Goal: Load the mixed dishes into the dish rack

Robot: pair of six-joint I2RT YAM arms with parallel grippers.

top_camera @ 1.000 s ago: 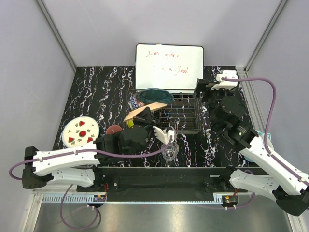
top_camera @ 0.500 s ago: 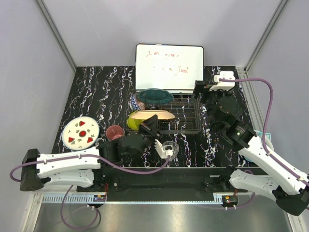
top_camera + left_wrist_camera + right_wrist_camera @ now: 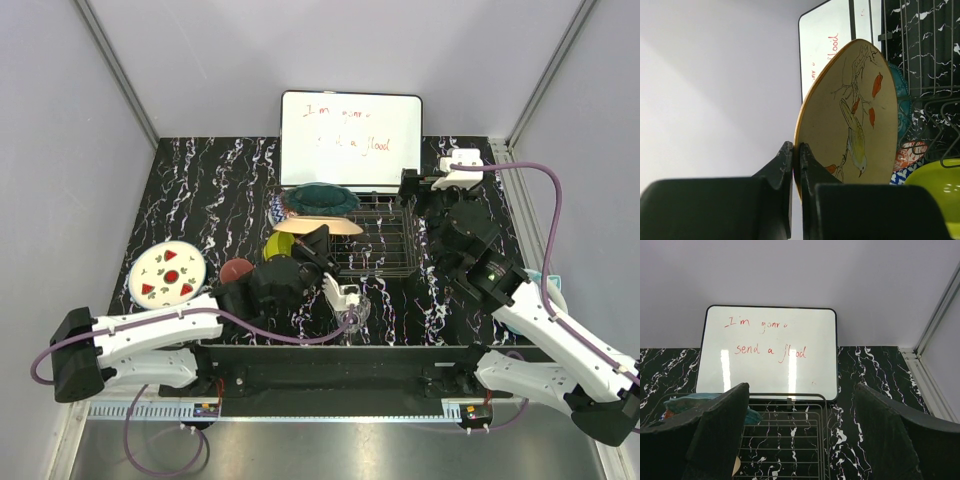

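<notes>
**Plate held at the rack's left rim: stock of the table**

1. Dish rack (image 3: 385, 240): we list it mid-table, in front of the whiteboard (image 3: 350, 140). Its far rim runs just below the board's lower edge. Its middle and right side show bare wire grid.
2. Left gripper (image 3: 315, 245): its fingers (image 3: 785, 160) are clamped on the rim of the peach plate (image 3: 318, 226). The wrist view shows the plate pinched edge-on between both pads, with its bird-and-leaf face turned toward the rack.
3. Peach plate: it is held above the rack's near left corner, tilted and off the table. The rack wires lie just to its right.
4. Left-edge crowding: the teal plate (image 3: 320, 198) and red patterned bowl (image 3: 280, 210) sit at the rack's far left corner. We cannot tell whether they are inside the rim or beside it. The lime-green bowl (image 3: 277, 246) sits beside the gripper, inside the rack's near left corner.
5. Right gripper (image 3: 412, 190): it is at the rack's far right corner, its fingers (image 3: 722, 430) spread wide with nothing between them. It looks down on the rack's far rim and the whiteboard.
6. Remaining dishes:
   - The pink mug (image 3: 237, 270) stands left of the lime-green bowl.
   - The white plate with red slices (image 3: 167, 274) lies well apart on the left.
   - The clear glass (image 3: 352, 315) stands near the table's front edge.
</notes>
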